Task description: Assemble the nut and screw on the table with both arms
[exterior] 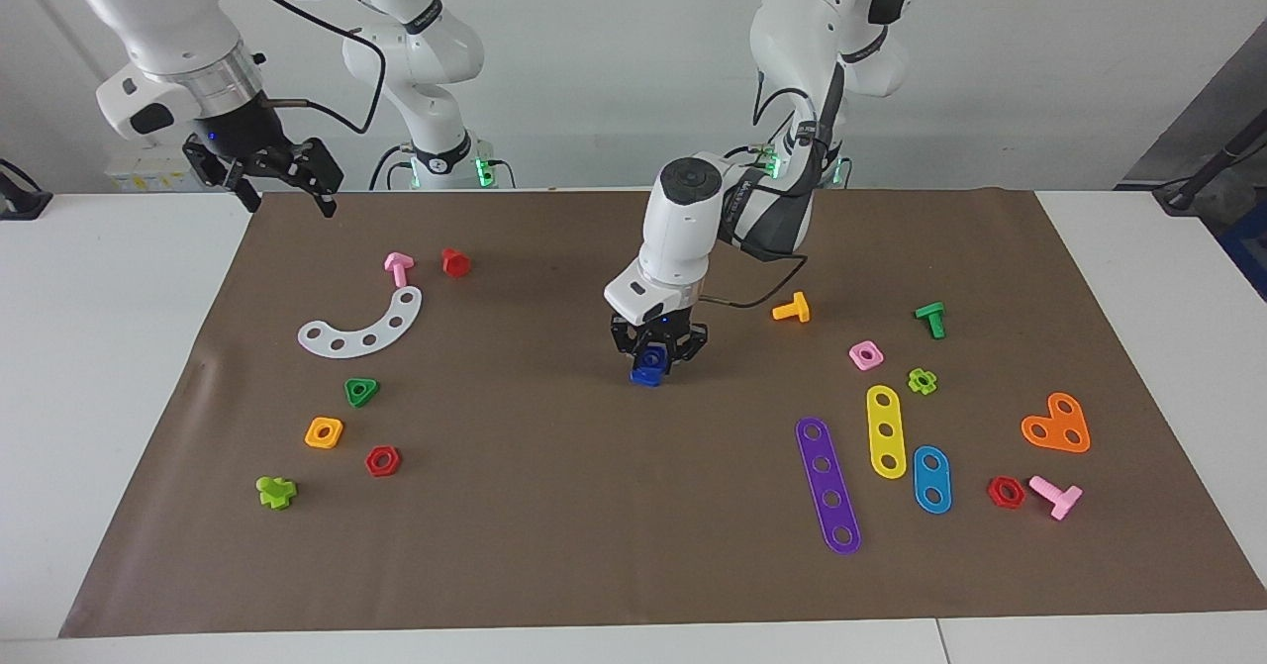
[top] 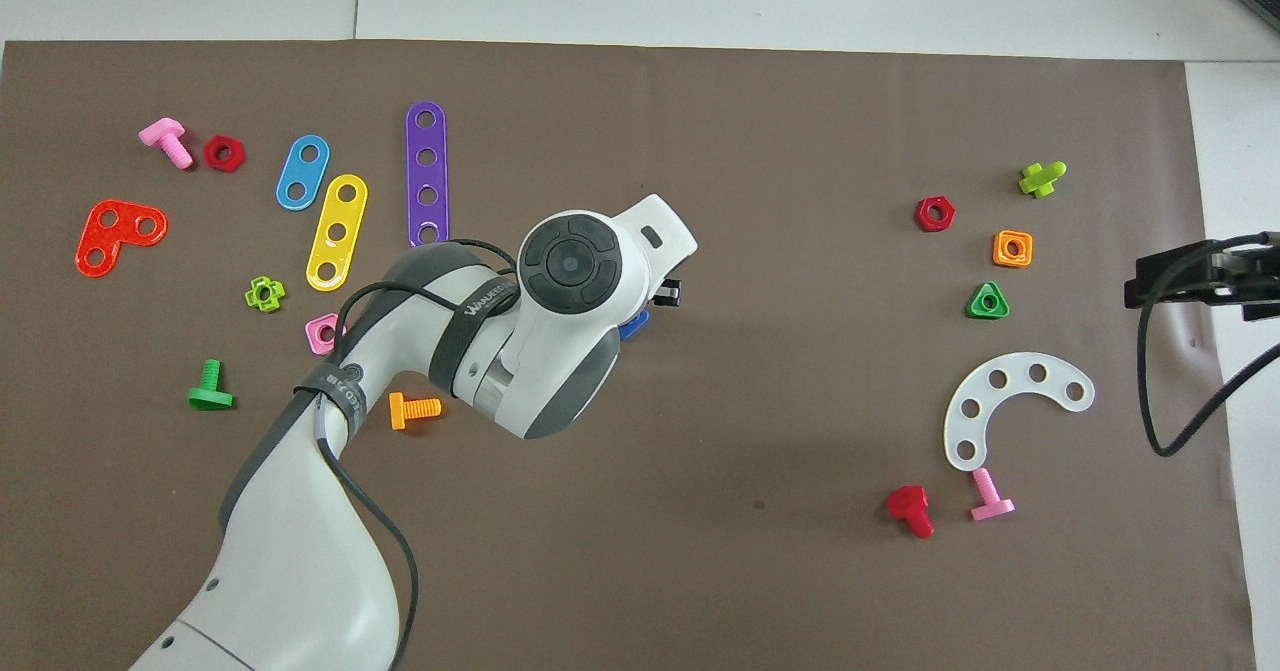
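Nut (exterior: pixel 652 356) is clamped in the left gripper (exterior: pixel 657 360), held right over the screw (exterior: pixel 644 377) mid-table. Mating step is in hand. Next: hole must be centred on the shaft, then lowered. Right gripper (exterior: pixel 287 177) is parked open, well away from the screw.

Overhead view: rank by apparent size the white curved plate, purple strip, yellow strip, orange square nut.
Largest to smallest:
1. white curved plate
2. purple strip
3. yellow strip
4. orange square nut
Plate versus purple strip is close; the arm may hide the strip's near end.
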